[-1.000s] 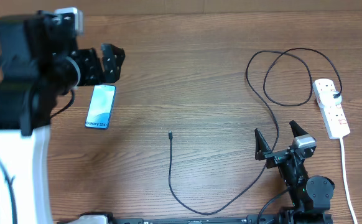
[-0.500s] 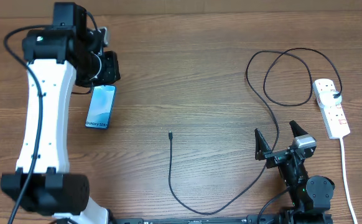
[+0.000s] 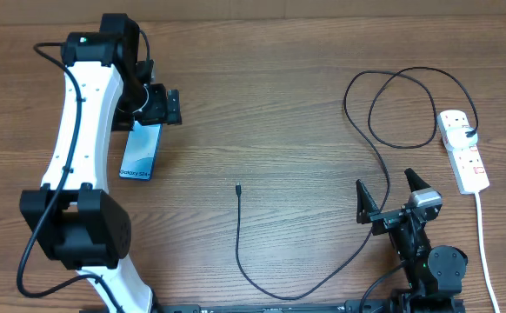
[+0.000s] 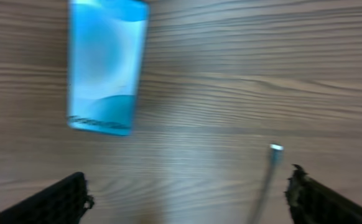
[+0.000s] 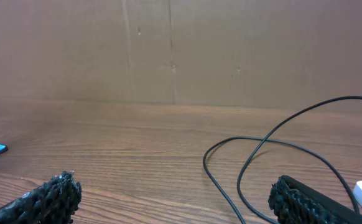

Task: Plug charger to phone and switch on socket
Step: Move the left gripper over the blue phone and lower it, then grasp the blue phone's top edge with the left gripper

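Observation:
The phone (image 3: 140,151) lies flat on the table at the left, its light blue screen up. My left gripper (image 3: 159,104) hangs open over the phone's far end, holding nothing. Its wrist view is blurred: the phone (image 4: 106,68) sits at the upper left and the charger's plug tip (image 4: 275,148) lies near the right finger (image 4: 321,200), with bare wood under the left gripper (image 4: 187,196). The charger (image 3: 238,188) runs as a thin black cable from mid-table, looping right to the socket (image 3: 462,152). My right gripper (image 3: 390,196) stands open and empty near the front right.
The socket's white cord (image 3: 484,248) trails toward the front edge at the far right. The charger's loops (image 5: 231,180) lie just ahead of my right gripper (image 5: 175,199). A cardboard wall (image 5: 168,50) closes the table's far side.
My left arm has swung away from the camera and come down over the phone's far end. The right arm, the phone and the charger have not moved.

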